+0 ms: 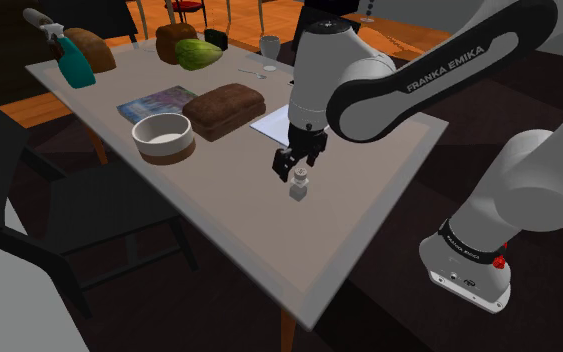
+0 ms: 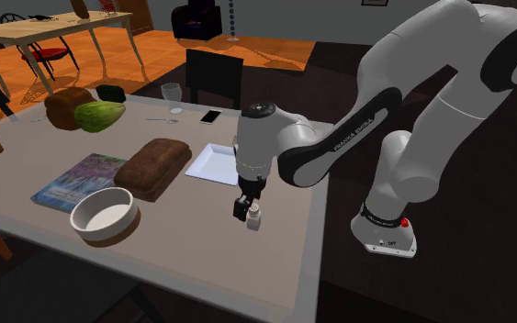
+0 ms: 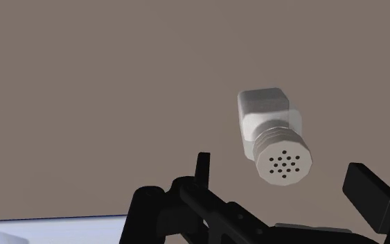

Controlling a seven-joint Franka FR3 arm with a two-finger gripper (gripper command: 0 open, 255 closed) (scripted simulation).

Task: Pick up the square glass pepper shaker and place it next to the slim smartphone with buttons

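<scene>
The pepper shaker is a small square clear body with a round perforated cap, standing upright on the grey-brown table near its front side. My black gripper hangs open just above it and slightly to one side. In the wrist view the shaker sits between the spread fingers, closer to one of them, and neither touches it. From the second exterior view the gripper hovers beside the shaker. The slim smartphone lies flat further back, near a wine glass.
A white square plate lies just behind the shaker. A dark bread loaf, a white bowl and a magazine take up the middle of the table. The table's edge runs close to the shaker.
</scene>
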